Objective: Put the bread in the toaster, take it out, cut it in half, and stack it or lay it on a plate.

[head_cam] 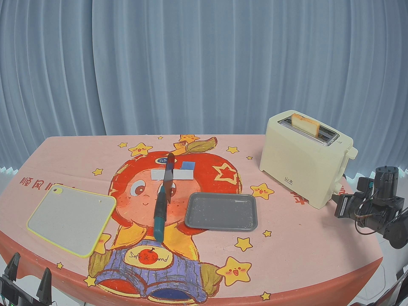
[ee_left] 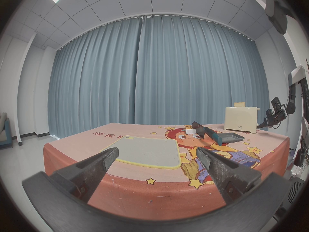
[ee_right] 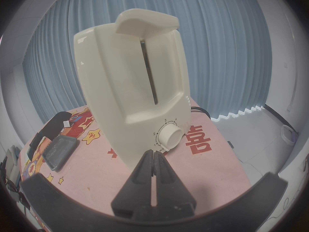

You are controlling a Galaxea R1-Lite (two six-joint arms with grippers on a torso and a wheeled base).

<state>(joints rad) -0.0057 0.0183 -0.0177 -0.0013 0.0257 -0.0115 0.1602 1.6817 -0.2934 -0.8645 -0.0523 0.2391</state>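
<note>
Right gripper (ee_right: 154, 155), fingers pinched together, has the toaster dial (ee_right: 170, 137) just ahead, probably to push controls. Left gripper (ee_left: 156, 153) hangs empty, fingers wide.

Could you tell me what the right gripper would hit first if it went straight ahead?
The right gripper, shut, would likely meet the toaster first, low on its end face near the dial.

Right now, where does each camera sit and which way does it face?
Head view: high, facing down onto the pink cartoon-printed table; left gripper at its near left edge, right gripper by the cream plastic toaster.
Left wrist view: low, before the table's left side, facing across it to the blue curtain; own open fingers.
Right wrist view: off the table's right end, facing the toaster's dial end; own shut fingers.
All three show the toaster and flat grey tray.
</note>
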